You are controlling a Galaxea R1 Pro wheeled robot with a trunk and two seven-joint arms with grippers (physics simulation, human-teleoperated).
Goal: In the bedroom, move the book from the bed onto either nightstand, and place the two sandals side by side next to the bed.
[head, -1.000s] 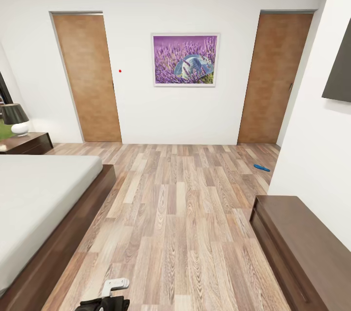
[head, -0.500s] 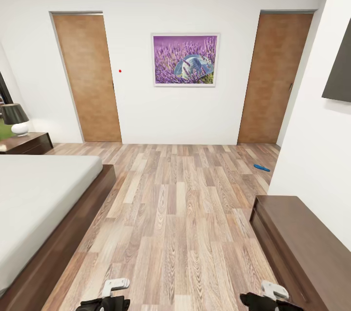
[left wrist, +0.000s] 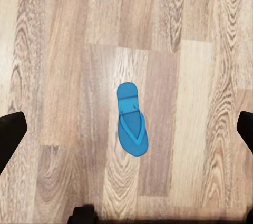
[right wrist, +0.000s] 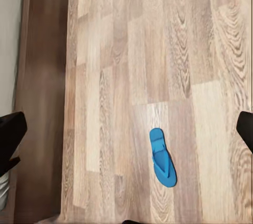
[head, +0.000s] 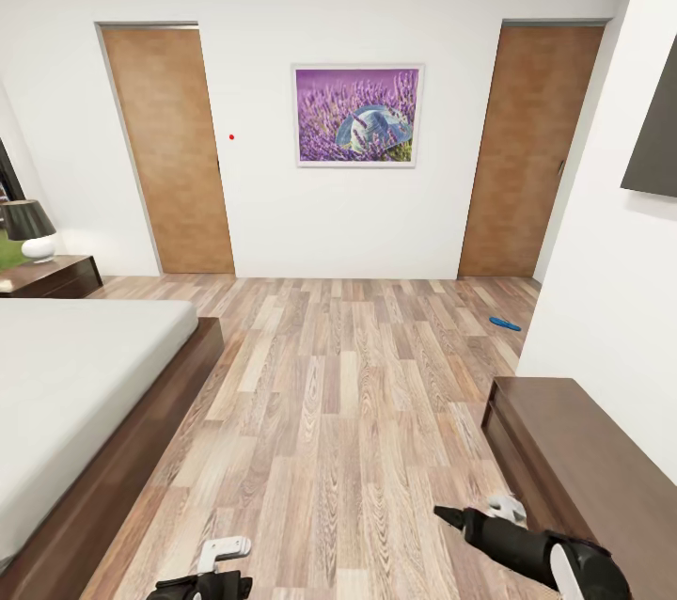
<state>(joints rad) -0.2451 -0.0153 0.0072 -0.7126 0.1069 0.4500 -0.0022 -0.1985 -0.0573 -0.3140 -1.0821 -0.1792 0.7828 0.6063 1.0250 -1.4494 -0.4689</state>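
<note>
Room: white walls, wood-plank floor (head: 348, 412), two brown doors, a lavender picture (head: 358, 116) on the far wall.
Left gripper (head: 212, 572): low at the near edge of the head view; fingers (left wrist: 10, 134) spread wide in the wrist view.
Near sandal (left wrist: 132, 119): blue, flat on the planks, strap up, under the left gripper and untouched.
Right gripper (head: 470, 517): raised over the floor beside a dark bench (head: 583, 478); fingers spread, nothing between them.
Bed (head: 75, 393): bare off-white mattress in a dark frame.
Far sandal (head: 505, 323): on the floor by the right-hand door (head: 527, 149).
Nightstand (head: 52, 276): beyond the bed, carrying a lamp (head: 28, 228).
Book: not located.
</note>
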